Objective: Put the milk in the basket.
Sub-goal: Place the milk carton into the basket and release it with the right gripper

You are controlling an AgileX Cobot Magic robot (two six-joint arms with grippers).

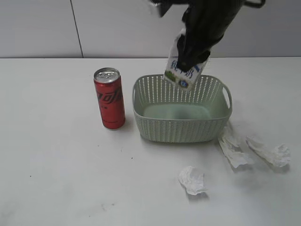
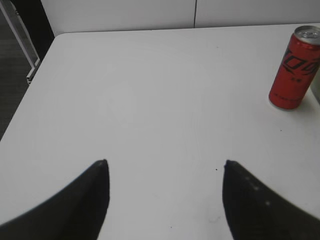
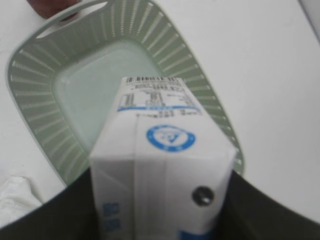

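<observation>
My right gripper (image 1: 190, 59) is shut on the milk (image 1: 181, 74), a small white carton with blue characters and green at its base, and holds it tilted in the air above the back of the basket (image 1: 181, 127). In the right wrist view the milk (image 3: 160, 165) sits between the dark jaws (image 3: 160, 210) over the pale green basket (image 3: 35, 110), whose inside holds nothing. My left gripper (image 2: 165, 165) is open and holds nothing, high over bare white table.
A tall red soda can (image 1: 109, 98) stands upright just left of the basket; it also shows in the left wrist view (image 2: 295, 67). Three crumpled white paper wads (image 1: 193, 180) (image 1: 235, 151) (image 1: 271, 151) lie in front and right of the basket.
</observation>
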